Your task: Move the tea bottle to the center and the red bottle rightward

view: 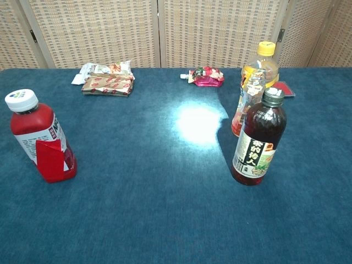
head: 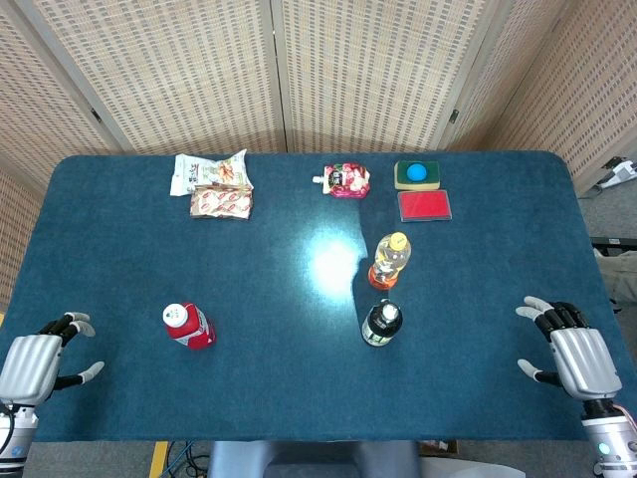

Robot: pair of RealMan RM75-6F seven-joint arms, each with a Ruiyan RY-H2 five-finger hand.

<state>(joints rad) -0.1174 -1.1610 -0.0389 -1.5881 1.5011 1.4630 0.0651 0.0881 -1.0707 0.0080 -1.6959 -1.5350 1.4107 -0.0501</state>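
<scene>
The dark tea bottle (head: 381, 323) (view: 258, 138) stands upright right of the table's middle, toward the front. The red bottle (head: 187, 326) (view: 40, 137) with a white cap stands upright at the front left. My left hand (head: 38, 360) hovers at the front left corner, open, well left of the red bottle. My right hand (head: 569, 349) hovers at the front right corner, open, well right of the tea bottle. Neither hand shows in the chest view.
A yellow-capped orange drink bottle (head: 389, 260) (view: 253, 91) stands just behind the tea bottle. Snack packets (head: 212, 181) (view: 104, 78) lie at the back left, a red pouch (head: 346, 180) (view: 204, 76) at the back centre, a sponge (head: 417, 175) and a red card (head: 425, 205) at the back right.
</scene>
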